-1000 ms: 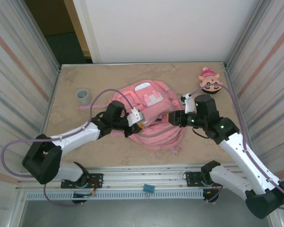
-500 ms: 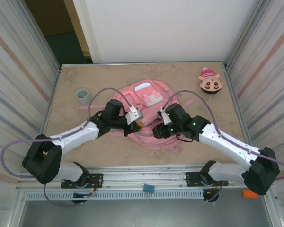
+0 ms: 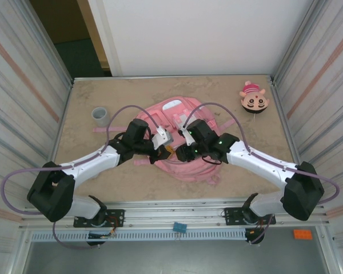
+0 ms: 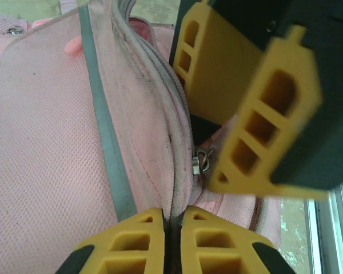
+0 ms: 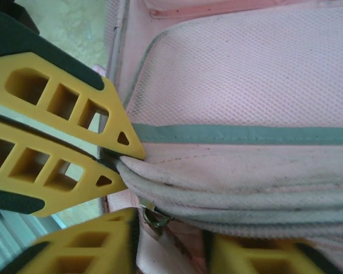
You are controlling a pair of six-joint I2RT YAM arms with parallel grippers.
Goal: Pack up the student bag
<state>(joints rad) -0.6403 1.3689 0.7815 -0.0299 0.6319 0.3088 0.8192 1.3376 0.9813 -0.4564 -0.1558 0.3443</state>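
Note:
The student bag (image 3: 195, 166), a pink backpack, lies flat in the middle of the table. My left gripper (image 3: 167, 149) is shut on a folded edge of the student bag (image 4: 46, 142) beside its zipper, the fabric pinched between the yellow fingertips of the left gripper (image 4: 172, 214). My right gripper (image 3: 180, 153) sits close against it from the right. In the right wrist view the right gripper (image 5: 171, 234) stands open, its fingers straddling the metal zipper pull (image 5: 154, 216) and the bag's seam (image 5: 246, 188). The same zipper pull (image 4: 201, 164) hangs by the right fingers (image 4: 257, 131).
A round pink-and-tan plush (image 3: 254, 98) lies at the back right corner. A grey cup (image 3: 100, 116) stands at the left, with a pink strap (image 3: 103, 130) beside it. Ribbed walls close in both sides of the table.
The right arm has swung left from near the plush, across the bag, up against the left gripper, and its jaws have narrowed. The left arm has held still, gripping the bag.

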